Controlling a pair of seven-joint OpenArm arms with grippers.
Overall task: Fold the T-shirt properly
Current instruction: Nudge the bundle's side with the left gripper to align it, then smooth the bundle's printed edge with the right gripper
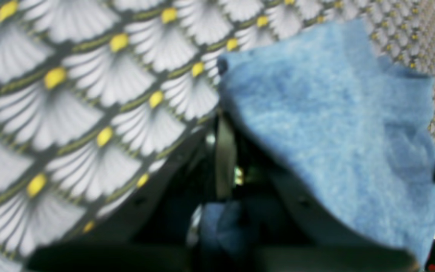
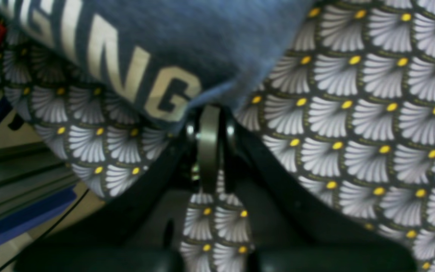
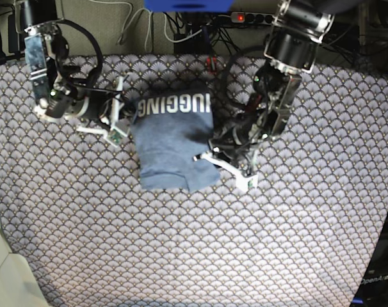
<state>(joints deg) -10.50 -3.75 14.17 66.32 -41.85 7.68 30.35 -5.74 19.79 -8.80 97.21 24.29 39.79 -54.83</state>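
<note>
The slate-blue T-shirt [image 3: 171,144] lies folded in a compact rectangle on the far half of the tablecloth, with white lettering along its far edge. My left gripper [image 3: 212,157] is at the shirt's right edge. In the left wrist view it [image 1: 223,121] is shut on blue cloth [image 1: 327,124], which drapes over the right finger. My right gripper [image 3: 120,121] is at the shirt's left edge. In the right wrist view its fingers [image 2: 210,113] are pressed together at the lettered edge of the shirt [image 2: 157,41].
The scallop-patterned tablecloth [image 3: 194,243] covers the whole table. Its left edge hangs over the table side in the right wrist view [image 2: 100,181], with a blue bar [image 2: 25,219] below. Cables and a power strip [image 3: 245,16] lie behind the table.
</note>
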